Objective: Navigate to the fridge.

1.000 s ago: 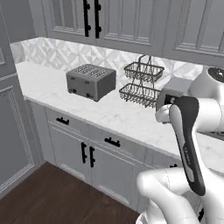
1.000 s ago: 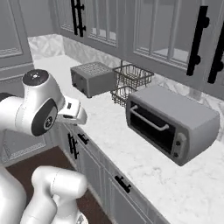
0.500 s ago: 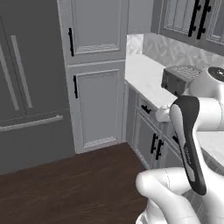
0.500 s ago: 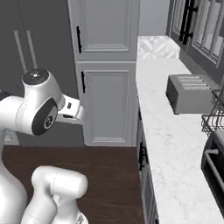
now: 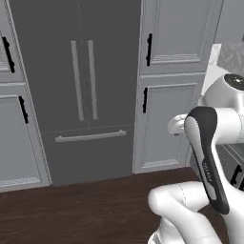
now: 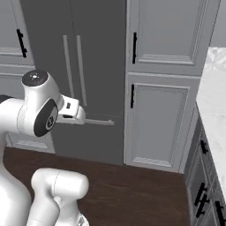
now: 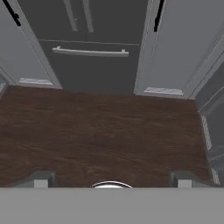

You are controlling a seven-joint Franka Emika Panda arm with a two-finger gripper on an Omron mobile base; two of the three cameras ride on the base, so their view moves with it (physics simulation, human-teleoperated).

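The fridge [image 5: 102, 52] is a tall dark grey French-door unit straight ahead, with two long vertical bar handles [image 5: 83, 80] and a lower drawer with a horizontal bar handle [image 5: 90, 137]. It stands left of centre in the right base view [image 6: 95, 53] and at the top of the hand view [image 7: 96, 43]. My gripper [image 7: 112, 180] hangs over the dark wood floor, well short of the fridge. Its fingertips [image 7: 41, 179] are spread wide apart, so it is open with nothing between them.
Light grey panelled cabinets [image 5: 171, 95] with short black handles flank the fridge on the right, and another [image 5: 14, 119] on the left. A marble counter [image 6: 216, 97] over base cabinets [image 6: 205, 185] runs along the right. Dark wood floor [image 5: 86, 205] lies between me and the fridge.
The whole picture has swung: the base has turned away from the counter with the toaster and wire basket. The fridge, at the left edge half a second ago, now stands ahead. The arm keeps its pose.
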